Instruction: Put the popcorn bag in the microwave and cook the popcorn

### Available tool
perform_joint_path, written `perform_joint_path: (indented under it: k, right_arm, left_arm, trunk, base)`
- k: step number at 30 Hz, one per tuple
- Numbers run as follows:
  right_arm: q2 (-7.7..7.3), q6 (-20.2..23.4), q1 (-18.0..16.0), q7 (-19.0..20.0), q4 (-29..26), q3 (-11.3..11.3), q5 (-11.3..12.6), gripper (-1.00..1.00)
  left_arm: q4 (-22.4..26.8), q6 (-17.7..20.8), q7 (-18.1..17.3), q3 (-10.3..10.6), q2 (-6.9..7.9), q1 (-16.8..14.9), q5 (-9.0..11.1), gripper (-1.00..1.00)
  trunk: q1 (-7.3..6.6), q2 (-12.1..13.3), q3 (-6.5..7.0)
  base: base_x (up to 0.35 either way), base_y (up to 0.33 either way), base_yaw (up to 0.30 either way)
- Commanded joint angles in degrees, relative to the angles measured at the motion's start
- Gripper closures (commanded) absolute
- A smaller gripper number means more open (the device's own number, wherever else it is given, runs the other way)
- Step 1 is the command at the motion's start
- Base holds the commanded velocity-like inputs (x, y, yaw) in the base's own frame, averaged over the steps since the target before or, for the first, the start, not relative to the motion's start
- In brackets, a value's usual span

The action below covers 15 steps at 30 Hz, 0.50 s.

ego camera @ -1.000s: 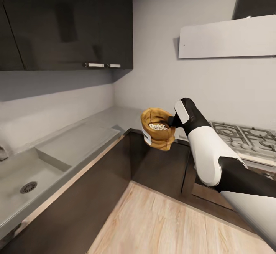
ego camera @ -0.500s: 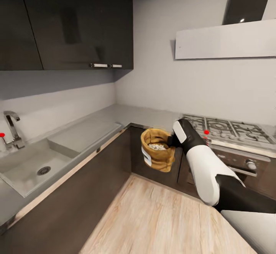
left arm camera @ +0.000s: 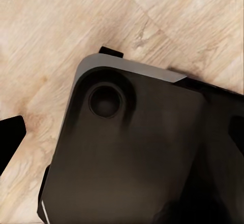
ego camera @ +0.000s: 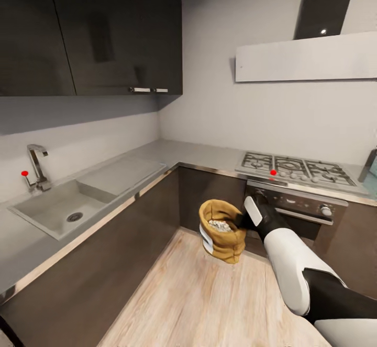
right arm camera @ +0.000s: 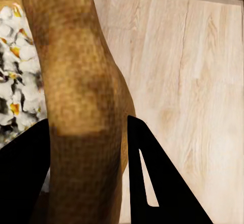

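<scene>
Between the two dark fingers of the right gripper: the rolled rim wall of the popcorn bag. Gripper clamped on it, one finger inside the mouth, one outside. Bag hangs upright in the air over the wooden floor, clear of every surface. Pale kernels visible inside, just beside the inner finger.

Beyond the gripper, the black built-in oven under the steel gas hob. Off to the bag's far side from the arm, the grey table turns the corner and runs on to a sink with a tap. Dark wall cupboards above.

Left gripper: the left wrist camera looks down at floorboards and a dark rounded part of the robot's own body; a black tip at each side edge of the frame, so its jaws are apart.

Step in hand, as I judge it: carrying. Pickup from the table looks done; the bag is on its way. No microwave anywhere among what I can see.

Next move calls for turning or driving until the microwave is found, keeping the bag level so nothing spills. The free left arm would likely have to open the door.
</scene>
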<state>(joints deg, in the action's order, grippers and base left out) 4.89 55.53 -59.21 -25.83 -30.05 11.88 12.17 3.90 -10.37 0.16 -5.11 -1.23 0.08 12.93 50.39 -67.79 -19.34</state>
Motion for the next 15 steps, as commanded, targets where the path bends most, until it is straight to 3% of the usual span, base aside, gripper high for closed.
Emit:
perform_joint_path:
  k: [1,11,15]
  right_arm:
    - [-0.42,-0.8,0.1,-0.2,0.0,0.3,1.0,1.00]
    - [-0.89,-3.1,2.1,0.2,2.2,0.2,0.8,1.00]
    - [-1.26,-3.1,2.1,0.0,2.5,0.1,0.9,1.00]
  left_arm:
    - [0.1,-0.1,0.0,-0.5,-0.01,0.0,-0.1,-1.00]
    - [0.1,0.0,0.0,-0.5,-0.02,0.0,-0.1,-1.00]
    - [0.1,0.0,0.0,-0.5,-0.02,0.0,-0.1,-1.00]
  trunk:
    - [-0.01,0.0,-0.06]
    - [-0.01,0.0,-0.06]
    - [-0.01,0.0,-0.06]
  base:
    - [-0.054,0.000,0.000]
    - [-0.005,0.000,-0.002]
    - [0.000,0.000,-0.186]
